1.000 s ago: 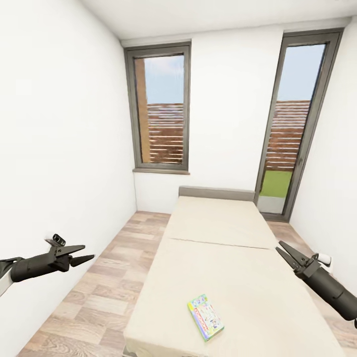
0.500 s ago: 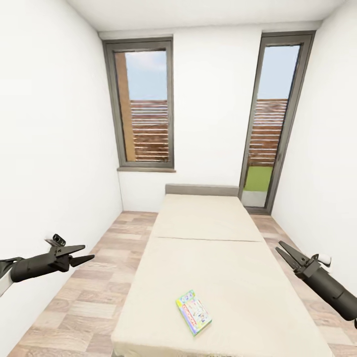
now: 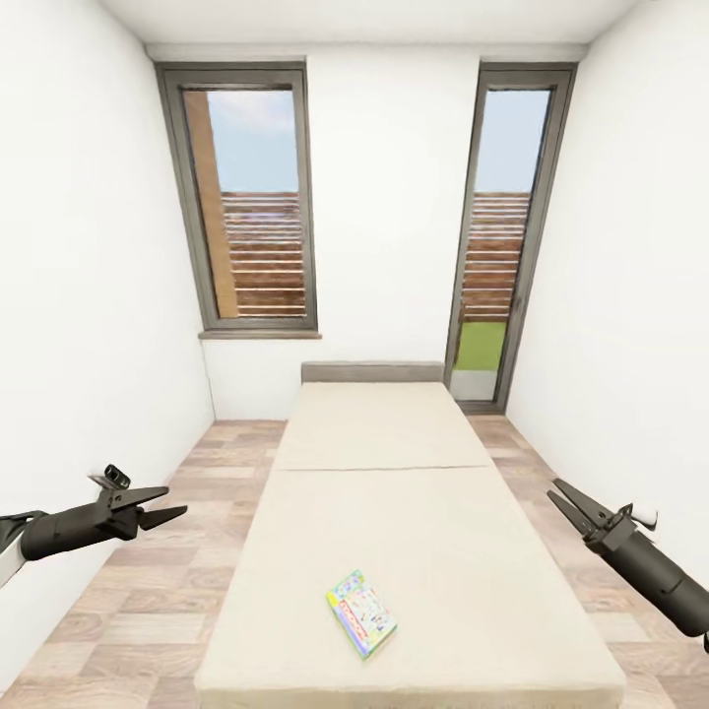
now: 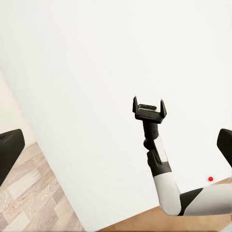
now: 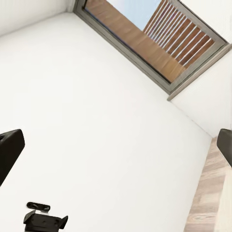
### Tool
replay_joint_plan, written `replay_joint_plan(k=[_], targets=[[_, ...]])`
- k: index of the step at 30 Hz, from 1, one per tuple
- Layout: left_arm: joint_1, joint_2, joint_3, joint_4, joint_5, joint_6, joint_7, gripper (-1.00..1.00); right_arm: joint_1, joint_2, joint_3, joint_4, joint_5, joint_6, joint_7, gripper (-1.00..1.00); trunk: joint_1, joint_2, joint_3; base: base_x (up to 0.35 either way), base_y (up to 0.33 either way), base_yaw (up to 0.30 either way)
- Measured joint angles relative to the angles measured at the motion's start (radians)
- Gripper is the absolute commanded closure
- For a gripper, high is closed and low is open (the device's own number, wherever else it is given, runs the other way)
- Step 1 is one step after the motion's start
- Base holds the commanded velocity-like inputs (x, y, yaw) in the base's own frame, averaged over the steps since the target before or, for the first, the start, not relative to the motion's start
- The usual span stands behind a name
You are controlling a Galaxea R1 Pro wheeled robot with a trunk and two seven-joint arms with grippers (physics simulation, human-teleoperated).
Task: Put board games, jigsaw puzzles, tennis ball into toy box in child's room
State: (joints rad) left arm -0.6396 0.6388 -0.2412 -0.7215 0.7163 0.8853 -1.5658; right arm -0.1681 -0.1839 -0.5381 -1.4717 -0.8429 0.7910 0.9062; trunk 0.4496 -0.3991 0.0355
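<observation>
One board game (image 3: pixel 361 613), a thin flat box with a busy colourful cover, lies near the foot of the bed (image 3: pixel 394 473) on the plain beige mattress. My left gripper (image 3: pixel 175 500) hangs open over the floor to the left of the bed, well away from the game. My right gripper (image 3: pixel 551 488) is open too, above the bed's right edge, with nothing between its fingers. In both wrist views the dark fingers (image 4: pixel 9 152) (image 5: pixel 9 150) stand far apart at the frame edges. The table, toy box, jigsaw puzzles and tennis ball are out of view.
The narrow room has white walls close on both sides and wood-plank floor (image 3: pixel 187 532) either side of the bed. A low grey headboard (image 3: pixel 372 371) meets the far wall between two tall dark-framed windows (image 3: pixel 251 197) (image 3: pixel 502 226). A red wall button (image 4: pixel 210 178) shows.
The camera has turned, so the whole room has slid left in the picture and the bed now sits centred. Both arms hold the same pose, and the game has not moved on the bed.
</observation>
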Motion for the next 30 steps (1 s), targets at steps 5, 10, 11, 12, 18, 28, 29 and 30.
replay_joint_plan(k=[5,10,11,12,18,28,29,30], targets=[[0.000,0.000,0.002,0.000,0.000,-0.006,0.000,-1.00,0.000,0.000,-0.001,0.000,0.000,0.000,0.000,-1.00,0.000,0.000,-0.005,0.076,0.000,-0.209],[-0.001,0.000,0.000,0.000,-0.001,-0.045,-0.001,-1.00,0.000,0.001,0.000,0.000,0.000,0.000,0.000,-1.00,0.000,0.000,-0.010,0.220,0.000,-0.209],[-0.001,0.000,0.000,0.000,-0.001,-0.047,-0.001,-1.00,0.000,0.001,0.000,0.000,0.000,0.000,0.000,-1.00,0.000,0.000,-0.011,0.233,0.000,-0.209],[-0.001,0.000,0.000,0.000,-0.001,-0.051,-0.001,-1.00,0.000,0.001,0.000,0.000,0.000,0.000,0.000,-1.00,0.000,0.000,-0.012,0.208,0.000,-0.209],[0.000,0.000,0.001,0.000,-0.001,-0.056,-0.001,-1.00,0.000,0.001,0.000,0.000,0.000,0.000,-0.001,-1.00,0.000,0.000,-0.018,0.074,0.001,-0.189],[0.001,0.000,0.001,0.000,-0.001,-0.055,-0.001,-1.00,0.000,0.005,0.001,-0.004,0.004,0.000,-0.002,-1.00,0.000,0.000,-0.021,0.100,0.074,-0.034],[0.001,0.000,0.001,0.000,-0.001,-0.055,-0.001,-1.00,0.000,0.005,0.001,-0.005,0.004,0.000,-0.002,-1.00,0.000,0.000,-0.021,0.101,0.025,0.066],[0.001,0.000,0.001,0.000,-0.001,-0.055,-0.001,-1.00,0.000,0.004,0.001,-0.005,0.004,0.000,-0.005,-1.00,0.000,0.000,-0.021,0.098,0.020,0.108]])
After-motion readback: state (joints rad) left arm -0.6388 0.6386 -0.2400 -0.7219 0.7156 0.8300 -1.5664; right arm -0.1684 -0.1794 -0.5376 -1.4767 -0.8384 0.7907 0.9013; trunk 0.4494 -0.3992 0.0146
